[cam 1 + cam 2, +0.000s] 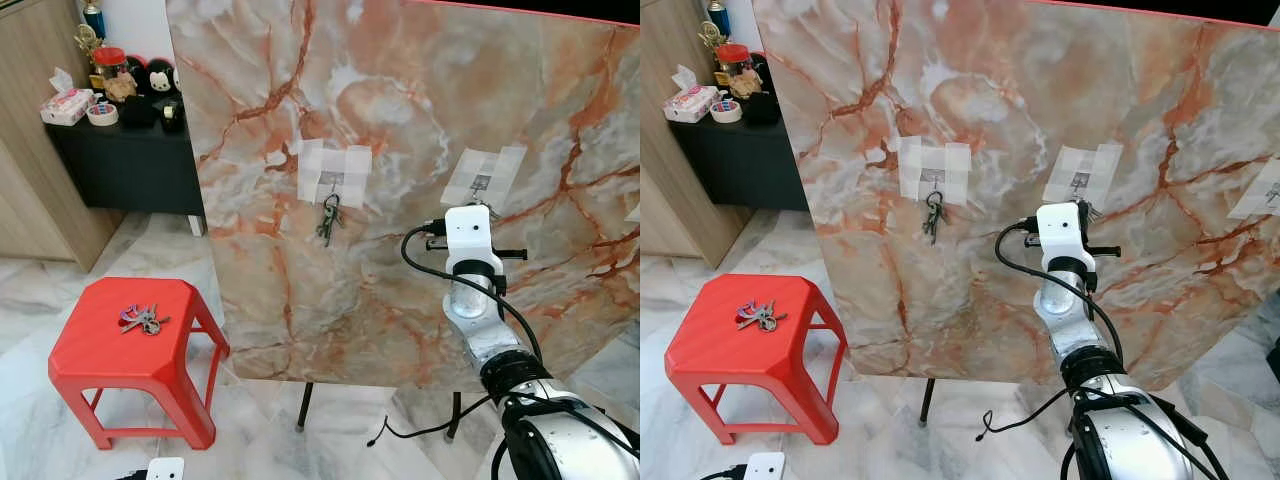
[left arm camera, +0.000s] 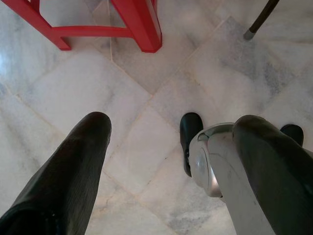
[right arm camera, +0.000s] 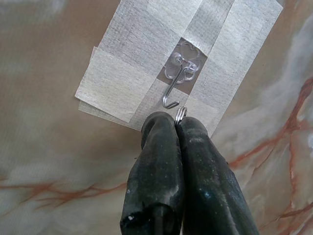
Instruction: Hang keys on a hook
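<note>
- From my head, left eye: my right arm is raised to the marble board (image 1: 420,120), and my right gripper (image 1: 478,212) is at the taped hook (image 1: 482,184) in the middle. One bunch of keys (image 1: 329,219) hangs on the left hook (image 1: 333,181). Another bunch of keys on the stool (image 1: 143,319) lies on the red stool (image 1: 100,350), well apart from me.
- Right eye: the same scene. A little metal of my held keys (image 1: 1092,211) shows beside the wrist, near the hook.
- Left wrist: my left gripper (image 2: 166,161) hangs idle over the floor (image 2: 146,98), its fingers spread and holding nothing.
- Right wrist: my fingers (image 3: 161,161) are pressed together on a key ring (image 3: 181,114). Only its small loop sticks out, just beside the hook tip and a little below it.
- I think the risk is here: the visible loop is small and the wire tip is thin, so I can miss it. Then, if I release, the keys fall. If I push too hard, the tape (image 3: 122,73) may peel.
</note>
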Robot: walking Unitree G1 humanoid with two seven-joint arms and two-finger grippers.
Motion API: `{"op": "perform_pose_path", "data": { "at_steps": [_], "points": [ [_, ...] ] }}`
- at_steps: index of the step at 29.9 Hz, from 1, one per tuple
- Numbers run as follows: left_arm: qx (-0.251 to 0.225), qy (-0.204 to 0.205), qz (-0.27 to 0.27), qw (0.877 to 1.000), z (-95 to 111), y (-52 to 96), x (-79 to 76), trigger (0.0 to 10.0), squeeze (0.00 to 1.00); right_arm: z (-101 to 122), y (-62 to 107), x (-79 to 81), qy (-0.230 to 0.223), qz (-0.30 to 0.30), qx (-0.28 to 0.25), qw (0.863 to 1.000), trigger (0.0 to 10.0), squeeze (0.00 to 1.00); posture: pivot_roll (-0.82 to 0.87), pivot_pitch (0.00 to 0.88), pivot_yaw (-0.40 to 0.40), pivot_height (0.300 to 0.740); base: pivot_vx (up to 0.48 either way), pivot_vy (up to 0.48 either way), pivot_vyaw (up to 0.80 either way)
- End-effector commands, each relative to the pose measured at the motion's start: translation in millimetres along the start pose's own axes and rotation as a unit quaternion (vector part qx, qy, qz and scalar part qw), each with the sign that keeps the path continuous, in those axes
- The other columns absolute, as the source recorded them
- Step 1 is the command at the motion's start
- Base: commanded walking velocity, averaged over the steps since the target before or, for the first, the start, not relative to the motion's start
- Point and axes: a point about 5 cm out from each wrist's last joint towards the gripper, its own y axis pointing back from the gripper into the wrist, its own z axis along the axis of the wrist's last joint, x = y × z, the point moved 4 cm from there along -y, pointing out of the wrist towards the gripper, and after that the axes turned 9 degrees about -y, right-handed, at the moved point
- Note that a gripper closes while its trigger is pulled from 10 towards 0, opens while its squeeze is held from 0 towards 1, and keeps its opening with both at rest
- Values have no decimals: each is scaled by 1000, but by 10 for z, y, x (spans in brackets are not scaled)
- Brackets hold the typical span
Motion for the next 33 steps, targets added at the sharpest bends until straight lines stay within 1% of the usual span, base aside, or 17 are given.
{"op": "perform_pose_path", "data": {
  "at_steps": [1, 3, 6, 16, 27, 33],
  "points": [
    [7, -1, -3, 1000, -28, 5, -39, 10000, 0, 76, -56, -44, 8, -5, -12, 1000, 10000, 0, 76, 38, -109, 740, 0, 0, 0],
    [7, -1, -3, 1000, -27, 5, -40, 10000, 0, 82, -58, -42, 9, -4, -14, 1000, 10000, 0, 76, 39, -108, 740, 0, 0, 0],
    [7, -1, -4, 1000, -27, 5, -46, 10000, 0, 125, -61, -19, 23, 5, -28, 999, 10000, 0, 76, 39, -108, 740, 0, 0, 0],
    [7, -1, -5, 1000, -27, 5, -58, 10000, 0, 136, -77, -38, 25, 1, -27, 999, 10000, 0, 75, 38, -109, 740, 0, 0, 0],
    [8, 0, -6, 1000, -28, 5, -59, 10000, 0, 81, -75, -31, 34, 5, -10, 999, 10000, 0, 76, 40, -108, 740, 0, 0, 0],
    [7, -1, -8, 1000, -26, 5, -60, 10000, 0, 6, -56, -2, 42, 16, 10, 999, 10000, 0, 76, 41, -108, 740, 0, 0, 0]
  ]
}}
